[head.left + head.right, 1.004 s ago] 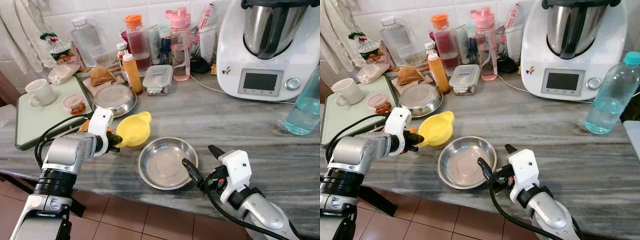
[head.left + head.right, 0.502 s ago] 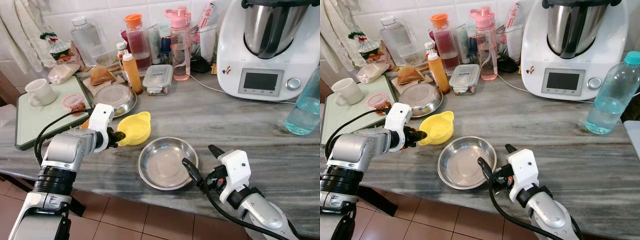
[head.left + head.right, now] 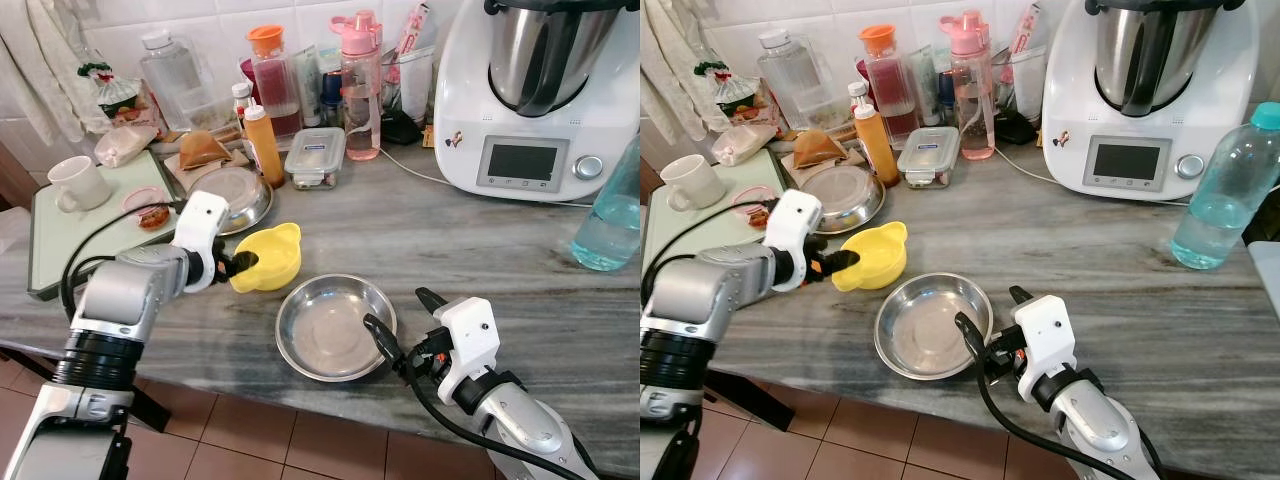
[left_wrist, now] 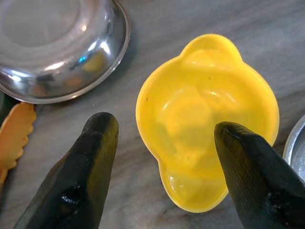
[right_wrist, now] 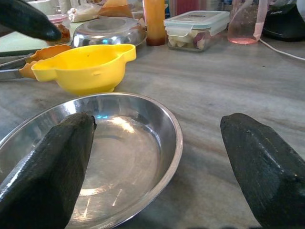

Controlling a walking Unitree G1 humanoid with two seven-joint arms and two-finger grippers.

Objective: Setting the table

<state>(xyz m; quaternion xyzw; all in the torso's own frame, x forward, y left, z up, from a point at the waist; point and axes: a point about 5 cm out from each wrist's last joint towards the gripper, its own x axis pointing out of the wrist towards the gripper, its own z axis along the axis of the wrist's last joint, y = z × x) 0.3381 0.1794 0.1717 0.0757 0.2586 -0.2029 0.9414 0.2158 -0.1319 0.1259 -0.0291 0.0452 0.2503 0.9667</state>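
1. Your left gripper stands wide open with nothing held. Its two matte black fingers straddle the near lug of the yellow bowl, apart from its wall. The bowl is glossy plastic, round, with two small lug handles, and it sits on the counter just ahead of the fingertips.
2. Your right gripper is likewise spread wide and holds nothing. The steel plate, shallow, round and mirror-bright, lies directly before it; one finger reaches over its near rim and the other is off to the side over bare counter.
3. The yellow bowl sits just beyond the plate from the right gripper, close but apart.
4. Past the left gripper's fingertips and to one side lies a second steel dish, and orange-tipped tongs lie beside one finger.
5. Farther back stand an orange squeeze bottle, a lidded glass container, a pink bottle and a white kitchen machine.
6. The surface is a grey veined stone counter, with white wall tile behind and terracotta floor tiles below.
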